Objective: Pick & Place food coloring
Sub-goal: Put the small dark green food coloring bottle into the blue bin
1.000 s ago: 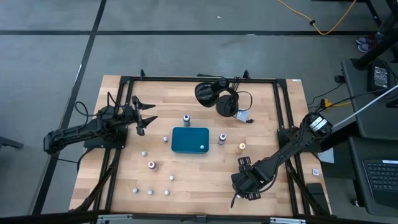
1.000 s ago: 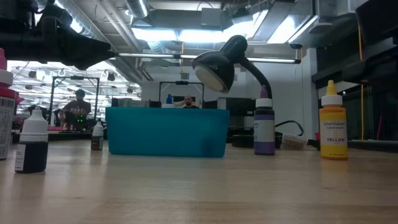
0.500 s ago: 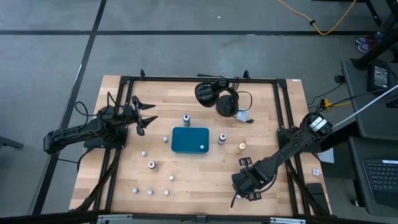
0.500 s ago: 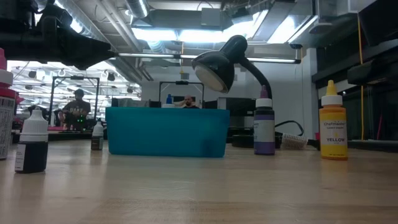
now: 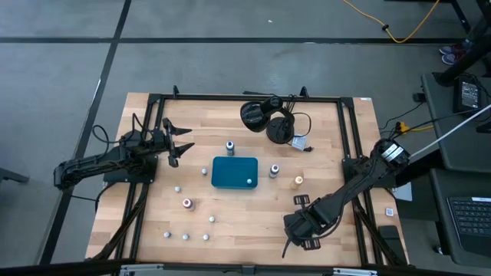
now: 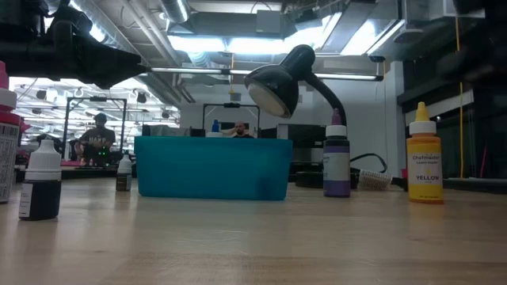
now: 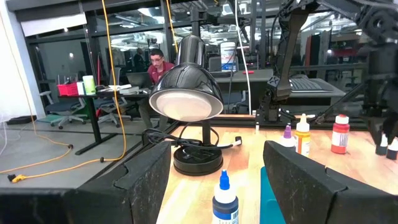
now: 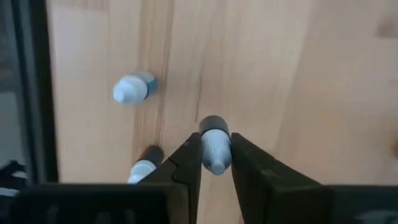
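Note:
Small pale food coloring bottles stand scattered on the wooden table around a teal tray (image 5: 235,172): blue-topped (image 5: 229,146), purple (image 5: 274,170), orange (image 5: 298,181) and red (image 5: 186,204). One tiny bottle (image 5: 250,182) lies in the tray. My right gripper (image 8: 215,149) is near the table's front right (image 5: 299,228), pointing down and shut on a little dark bottle with a pale cap (image 8: 214,143). Two like bottles (image 8: 132,89) (image 8: 142,167) are beside it. My left gripper (image 5: 184,138) waits open at the table's left, level, facing the blue-topped bottle (image 7: 224,199). My right gripper pinches the little bottle's pale cap end (image 8: 215,148) between its two fingertips. The fingers come from above, pointing down at the table. The dark end (image 8: 212,122) sticks out past the fingertips. Whether the bottle rests on the wood or hangs clear, I cannot tell.
A black desk lamp with a cable stands at the far middle. Several tiny bottles (image 5: 185,237) stand near the front left. Black frame rails (image 5: 360,215) run along the table's sides, one close to my right gripper (image 8: 28,93). People sit in the room beyond.
My right gripper has edged a little toward the table's near edge; its arm shows blurred in the low view. The bottles around the tray, the tray and my left arm stand as before.

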`<state>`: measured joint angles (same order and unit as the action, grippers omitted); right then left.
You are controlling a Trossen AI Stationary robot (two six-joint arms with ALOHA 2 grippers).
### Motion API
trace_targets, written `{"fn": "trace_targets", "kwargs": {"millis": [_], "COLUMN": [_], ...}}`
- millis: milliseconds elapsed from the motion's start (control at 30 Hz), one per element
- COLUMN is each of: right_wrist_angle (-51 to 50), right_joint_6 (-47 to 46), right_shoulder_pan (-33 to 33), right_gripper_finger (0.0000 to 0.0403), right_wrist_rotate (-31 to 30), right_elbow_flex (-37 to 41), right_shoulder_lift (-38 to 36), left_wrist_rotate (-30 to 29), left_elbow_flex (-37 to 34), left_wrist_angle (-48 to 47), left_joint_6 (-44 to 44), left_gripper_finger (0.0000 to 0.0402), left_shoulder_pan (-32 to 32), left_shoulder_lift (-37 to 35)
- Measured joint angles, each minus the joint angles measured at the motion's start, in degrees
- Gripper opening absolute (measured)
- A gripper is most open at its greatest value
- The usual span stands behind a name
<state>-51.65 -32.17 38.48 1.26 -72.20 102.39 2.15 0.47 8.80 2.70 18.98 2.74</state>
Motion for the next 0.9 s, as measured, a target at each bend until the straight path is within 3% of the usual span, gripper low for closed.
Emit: {"fn": "trace_targets", "kwargs": {"millis": [267, 467, 667, 900], "right_wrist_angle": [-6.5, -7.1, -7.0, -5.6], "right_joint_6": [-2.2, -4.5, -4.8, 1.2], "right_shoulder_pan": [-3.8, -7.0, -12.8, -21.9], "right_gripper_finger": [0.0066, 0.0073, 0.0066, 0.0072], "right_wrist_rotate": [-0.2, -6.1, -7.7, -8.4], "right_elbow_flex": [-8.8, -13.7, -16.7, -17.2], "right_shoulder_lift": [0.0, 0.0, 0.0, 0.0], "left_wrist_rotate": [0.0, 0.0, 0.0, 0.0], "left_elbow_flex": [0.0, 0.0, 0.0, 0.0], "left_wrist_angle": [0.0, 0.0, 0.0, 0.0], "left_joint_6": [0.0, 0.0, 0.0, 0.0], "left_gripper_finger": [0.0251, 0.0251, 0.0251, 0.0251], "left_shoulder_pan": [0.0, 0.0, 0.0, 0.0], "left_shoulder_lift": [0.0, 0.0, 0.0, 0.0]}}
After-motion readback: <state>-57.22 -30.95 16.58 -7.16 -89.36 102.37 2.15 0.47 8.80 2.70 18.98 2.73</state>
